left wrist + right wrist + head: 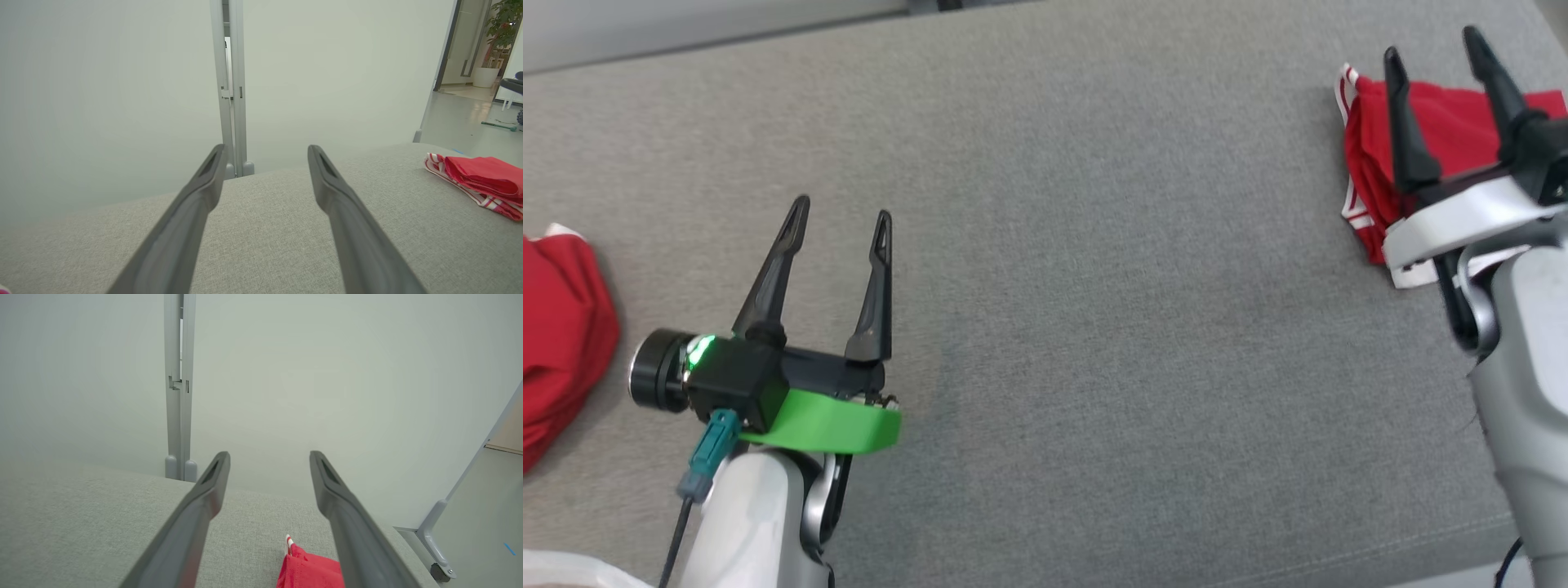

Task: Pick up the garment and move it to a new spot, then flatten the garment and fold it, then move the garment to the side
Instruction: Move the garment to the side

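Observation:
A folded red garment with white striped trim (pixel 1372 155) lies at the far right of the grey cushioned surface (pixel 1094 245). The left wrist view has the same garment (pixel 486 179) at its right, and the right wrist view catches a corner of it (pixel 306 567) at the bottom. My right gripper (pixel 1433 49) hovers over it, open, with nothing between its fingers. My left gripper (pixel 843 208) stands open above bare fabric at the lower left, holding nothing.
A second red cloth (pixel 556 335) lies bunched at the left edge of the surface. A pale partition wall (pixel 122 81) with a grey post (pixel 229 81) stands behind the far edge. Past the right end is open floor with a potted plant (pixel 500 36).

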Robot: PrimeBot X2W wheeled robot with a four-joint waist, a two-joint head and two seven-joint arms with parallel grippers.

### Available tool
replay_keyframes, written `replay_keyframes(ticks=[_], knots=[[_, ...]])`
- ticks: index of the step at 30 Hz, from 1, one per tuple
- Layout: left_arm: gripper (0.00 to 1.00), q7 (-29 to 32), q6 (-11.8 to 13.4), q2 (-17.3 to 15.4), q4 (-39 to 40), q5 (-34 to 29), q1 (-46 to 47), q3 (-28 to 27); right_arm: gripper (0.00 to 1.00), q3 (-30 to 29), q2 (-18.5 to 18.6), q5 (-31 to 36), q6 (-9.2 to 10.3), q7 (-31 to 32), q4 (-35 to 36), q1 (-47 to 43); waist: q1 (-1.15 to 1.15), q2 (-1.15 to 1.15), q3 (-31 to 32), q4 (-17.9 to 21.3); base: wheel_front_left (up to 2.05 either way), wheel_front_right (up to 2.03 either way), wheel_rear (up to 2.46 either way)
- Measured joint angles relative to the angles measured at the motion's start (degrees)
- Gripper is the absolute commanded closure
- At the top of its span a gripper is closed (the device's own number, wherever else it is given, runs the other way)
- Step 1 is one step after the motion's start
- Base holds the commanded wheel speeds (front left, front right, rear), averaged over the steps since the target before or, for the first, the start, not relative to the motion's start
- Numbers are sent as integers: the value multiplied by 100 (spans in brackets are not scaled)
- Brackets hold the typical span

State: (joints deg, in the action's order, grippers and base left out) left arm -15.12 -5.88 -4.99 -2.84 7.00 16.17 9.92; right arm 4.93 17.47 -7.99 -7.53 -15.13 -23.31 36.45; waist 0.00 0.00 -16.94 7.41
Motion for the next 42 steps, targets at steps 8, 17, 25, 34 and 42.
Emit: replay_keyframes(ticks=[8,17,25,34,42], knots=[[0,-1,35,164,-32,113,-642,-334,0,-136,-717,-392,1,0,753,-1226,0,0,630,-401,0,0,0],[0,-1,83,210,-237,398,-1129,-385,0,-444,-1361,-446,1,0,1384,-2494,0,0,1031,-790,0,0,0],[0,-1,136,210,-235,488,-1219,-342,0,-198,-1456,-446,2,0,1580,-2962,0,0,1134,-865,0,0,0],[0,-1,219,211,-224,480,-1234,-305,0,-108,-1461,-511,2,0,1626,-3002,0,0,1111,-839,0,0,0],[0,-1,222,211,-264,498,-1237,-282,0,-114,-1461,-510,2,0,1604,-3001,0,0,1119,-814,0,0,0]])
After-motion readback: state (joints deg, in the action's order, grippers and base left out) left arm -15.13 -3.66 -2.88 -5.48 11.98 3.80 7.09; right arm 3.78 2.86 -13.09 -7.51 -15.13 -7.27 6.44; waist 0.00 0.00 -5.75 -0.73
